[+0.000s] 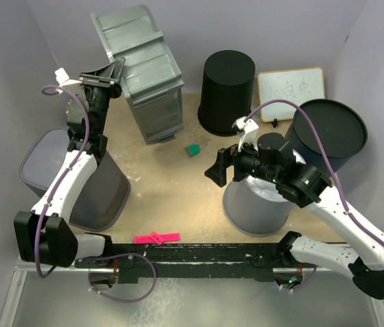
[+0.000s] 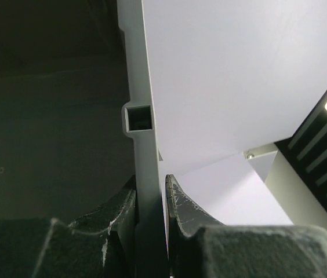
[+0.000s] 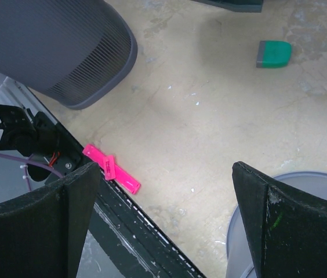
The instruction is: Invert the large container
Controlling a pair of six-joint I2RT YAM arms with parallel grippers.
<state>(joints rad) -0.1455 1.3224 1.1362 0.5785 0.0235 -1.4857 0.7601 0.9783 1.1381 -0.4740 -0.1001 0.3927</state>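
Two fingers of the left gripper (image 1: 112,70) pinch tight on the rim of the large grey ribbed plastic container (image 1: 144,75), which sits tilted at the table's far edge, left of centre. Over to the right gripper (image 1: 218,170): jaws spread wide, holding nothing, beside the round grey plastic bin (image 1: 257,208) near the front edge.

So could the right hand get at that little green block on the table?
Probably yes. The right hand is open and holds nothing, and only bare table lies between it and the green block.
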